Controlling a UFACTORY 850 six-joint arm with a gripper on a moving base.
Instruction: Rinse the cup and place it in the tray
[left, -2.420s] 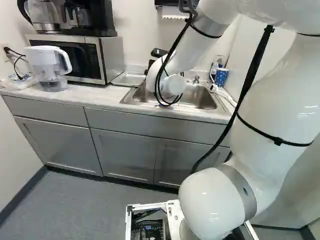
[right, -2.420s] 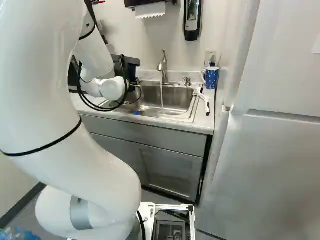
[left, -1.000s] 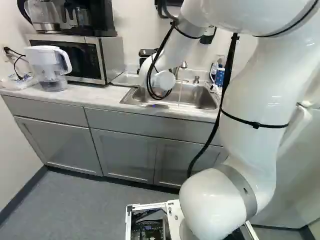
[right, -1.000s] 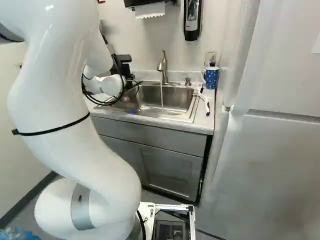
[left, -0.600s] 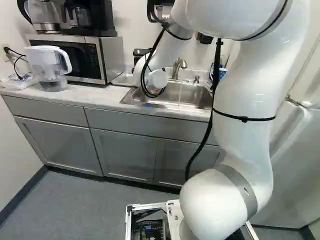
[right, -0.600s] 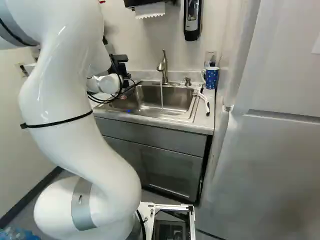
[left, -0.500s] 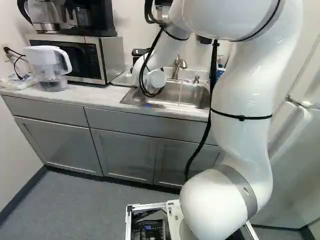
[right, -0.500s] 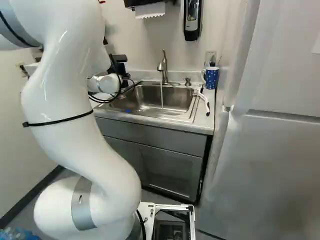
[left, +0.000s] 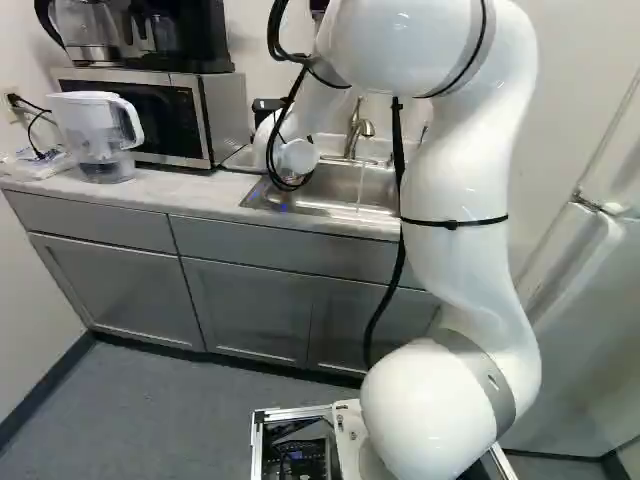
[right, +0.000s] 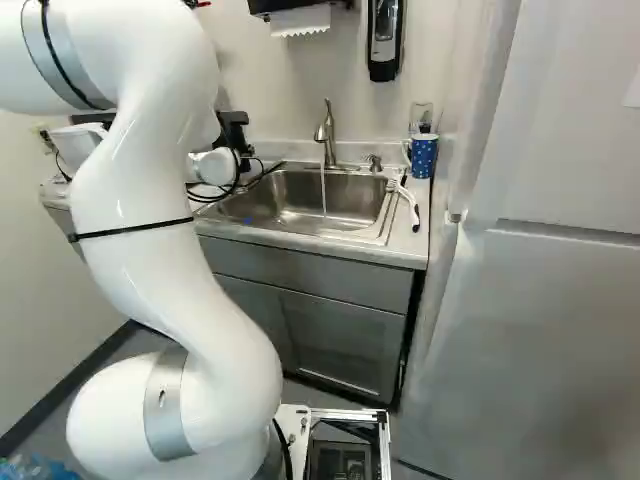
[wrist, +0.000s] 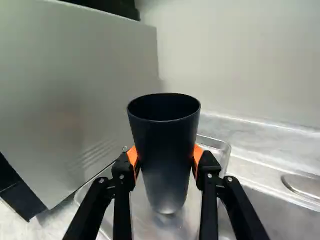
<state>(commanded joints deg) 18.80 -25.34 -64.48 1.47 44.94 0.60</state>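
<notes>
The white arm (left: 460, 270) climbs from its lowest joint, folds over at the elbow and reaches ahead, its wrist low near the microwave (left: 222, 120). Past the sink's (left: 335, 207) near-microwave end lies the metal tray (wrist: 187, 220). The gripper (right: 235, 130) grasps the dark tumbler (wrist: 166, 150) from both sides; it stands upright over the tray, mouth up, long axis roughly vertical, narrowing downward. Whether its base touches, I cannot tell.
</notes>
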